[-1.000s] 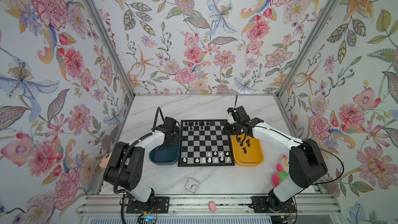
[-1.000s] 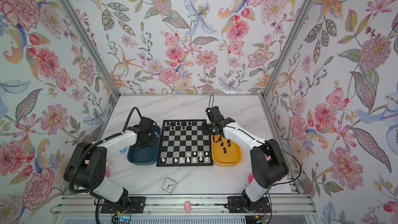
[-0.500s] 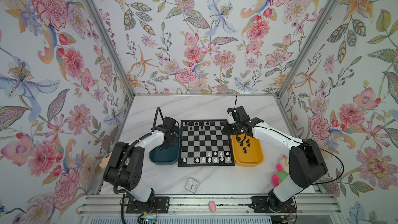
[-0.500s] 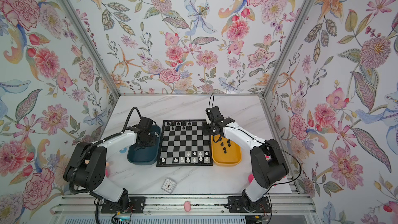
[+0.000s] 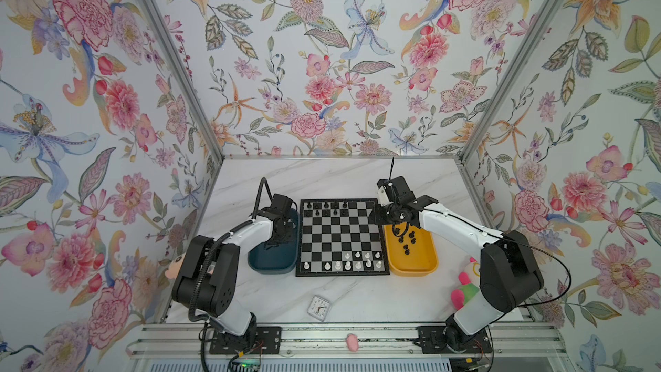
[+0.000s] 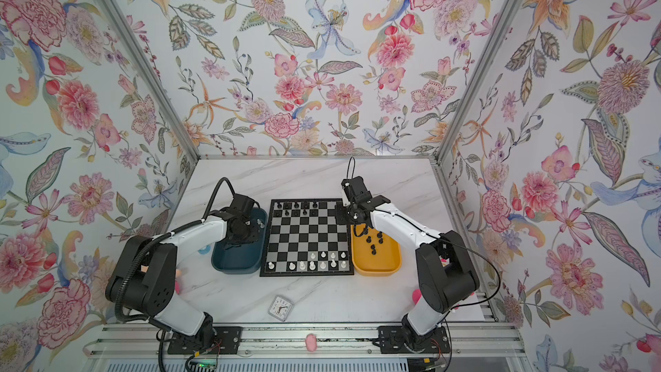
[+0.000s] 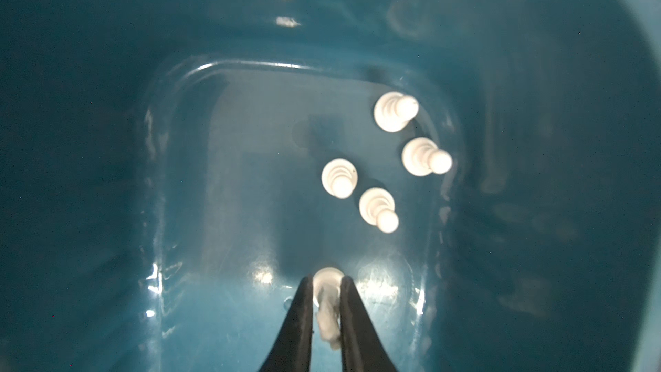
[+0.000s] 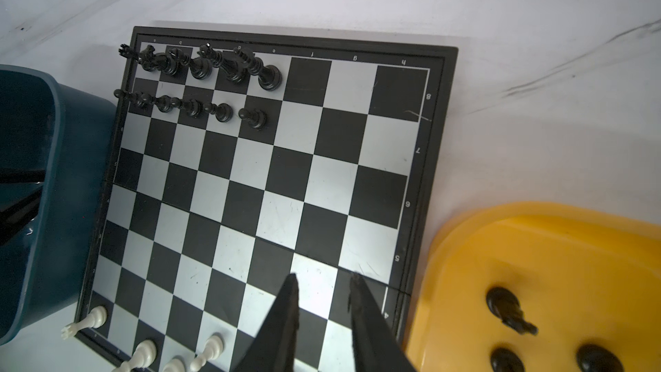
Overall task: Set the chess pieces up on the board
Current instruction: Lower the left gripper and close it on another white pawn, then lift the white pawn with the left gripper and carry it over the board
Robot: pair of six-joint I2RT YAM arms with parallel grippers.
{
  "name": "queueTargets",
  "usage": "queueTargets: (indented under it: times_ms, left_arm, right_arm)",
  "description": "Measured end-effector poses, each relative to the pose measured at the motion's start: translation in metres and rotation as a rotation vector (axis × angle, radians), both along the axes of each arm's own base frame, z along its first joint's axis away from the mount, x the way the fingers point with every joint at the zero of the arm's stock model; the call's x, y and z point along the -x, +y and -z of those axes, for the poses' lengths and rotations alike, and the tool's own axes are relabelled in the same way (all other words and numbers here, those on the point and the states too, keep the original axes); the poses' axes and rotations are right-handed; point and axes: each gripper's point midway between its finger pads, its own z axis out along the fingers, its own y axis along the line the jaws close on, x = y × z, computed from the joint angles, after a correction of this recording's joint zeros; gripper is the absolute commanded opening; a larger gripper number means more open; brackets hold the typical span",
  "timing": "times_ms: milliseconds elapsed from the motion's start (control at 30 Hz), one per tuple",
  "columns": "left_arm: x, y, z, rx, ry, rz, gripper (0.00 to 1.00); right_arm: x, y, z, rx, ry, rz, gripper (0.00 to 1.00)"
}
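1. While your left gripper (image 7: 326, 295) sits inside the glossy teal tray (image 5: 275, 263), left of centre in a top view, its thin black jaws pinch a white piece (image 7: 327, 311); four round-headed pawns (image 7: 379, 209) stand nearby.
2. Your right gripper (image 8: 323, 288) hangs slightly parted, empty, over the checked board (image 5: 341, 236), lower centre.
3. The smooth yellow tray (image 5: 418, 263) on the right holds black pieces (image 5: 406, 241); a square clock (image 5: 319, 307) lies below.

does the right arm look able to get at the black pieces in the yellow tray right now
Probably yes: the right gripper hangs open and empty over the edge of the board, right beside the yellow tray, and the black pieces there lie uncovered.
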Motion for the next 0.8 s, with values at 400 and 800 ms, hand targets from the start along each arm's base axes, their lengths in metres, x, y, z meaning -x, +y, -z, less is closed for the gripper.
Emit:
queueTargets:
  times_ms: [400,800]
  left_arm:
    - [0.001,-0.001,0.000,-0.005,0.001,0.015,0.03]
    - [-0.007,-0.017,-0.052,0.018,-0.100,0.053,0.02]
  right_arm:
    - [0.000,0.000,0.002,0.003,0.005,0.000,0.27]
    - [0.000,0.000,0.002,0.003,0.005,0.000,0.27]
